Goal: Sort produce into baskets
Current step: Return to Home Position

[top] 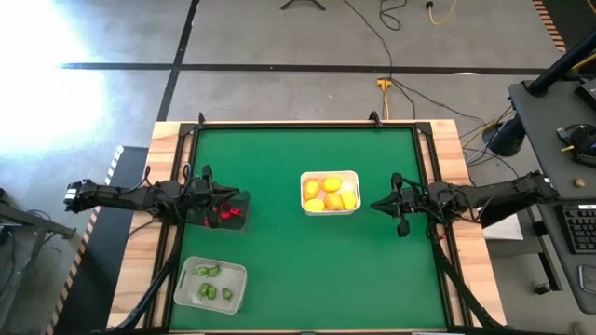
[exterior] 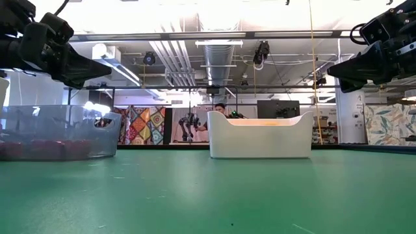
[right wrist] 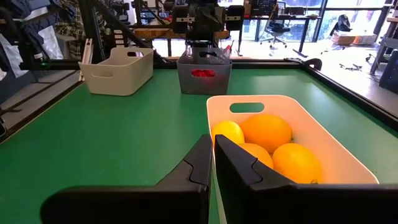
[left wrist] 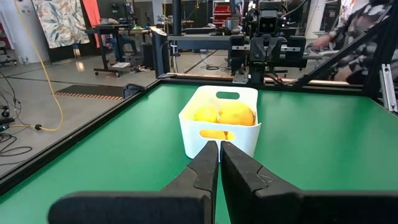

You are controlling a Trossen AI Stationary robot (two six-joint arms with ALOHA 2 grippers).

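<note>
Produce is held by neither gripper. The left gripper [left wrist: 219,145] is seen with its fingers pressed together and nothing pinched between them. It hangs above the dark see-through basket [right wrist: 186,78], in which small red pieces [right wrist: 202,73] are lodged. The right gripper [right wrist: 212,139] is likewise closed and empty. It is poised just beside the white basket [left wrist: 193,132], on the right arm's side, with its tips pointed at it.

Yellow-orange rounds [right wrist: 267,132] are piled in that basket. Its near end is hidden behind the fingers in the right wrist view, and in the low view its contents are masked almost entirely by its wall. There the red pieces are made out only as a dim band through the dark basket's side.

The pale plastic basket [top: 179,288] is set at the table's front left corner, well apart from both grippers, with green pieces [top: 210,272] inside. Their exact number cannot be told. A person's patterned sleeve [left wrist: 348,28] is partly cut off beyond the table's far edge.
</note>
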